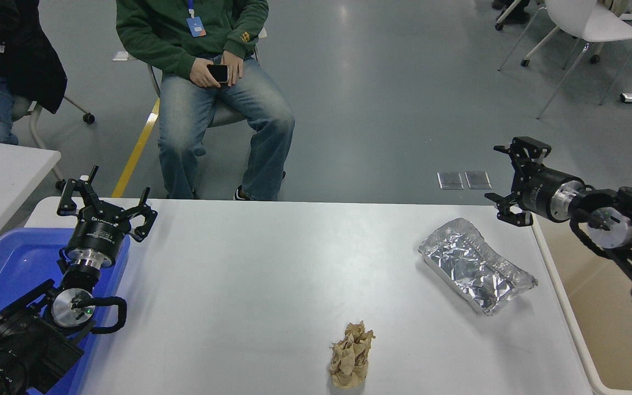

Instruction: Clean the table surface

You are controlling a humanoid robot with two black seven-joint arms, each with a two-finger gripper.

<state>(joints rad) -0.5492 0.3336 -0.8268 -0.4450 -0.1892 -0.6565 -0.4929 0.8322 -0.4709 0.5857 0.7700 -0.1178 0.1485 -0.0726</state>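
The right pincer (505, 184) hung spread and empty at right, above the bench (272, 263) filling the lower frame. Below it lay a crumpled foil bag (475, 266); the beige bin (607, 340) was cut off. The left pincer (106, 202) sat spread over a blue tray (3, 269).

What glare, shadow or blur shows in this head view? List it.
Head view: sharp throughout, no motion blur on the right gripper; the foil bag throws bright specular glints; soft overhead sheen on the table surface and pale streaks on the grey floor; faint, short shadows beside the crumpled brown paper and the left gripper.
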